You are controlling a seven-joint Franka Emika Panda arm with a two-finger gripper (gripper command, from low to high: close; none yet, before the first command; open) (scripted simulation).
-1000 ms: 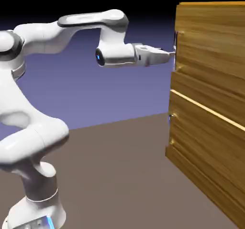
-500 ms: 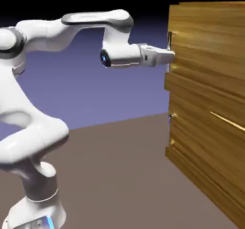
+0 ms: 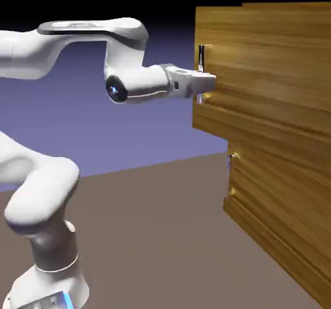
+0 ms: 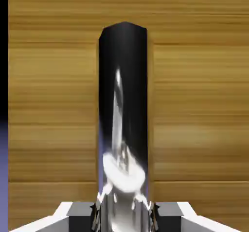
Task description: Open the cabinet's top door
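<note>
Cabinet's top door, the upper wide panel of golden-brown horizontal wood grain, carries a short vertical silver metal bar handle, and the white arm's two-finger gripper is closed on that bar's lower part, grey fingertips pressing either side. The door stands out from the large boxy wood-grain cabinet, overhanging the lower wood panel beneath the handle.
</note>
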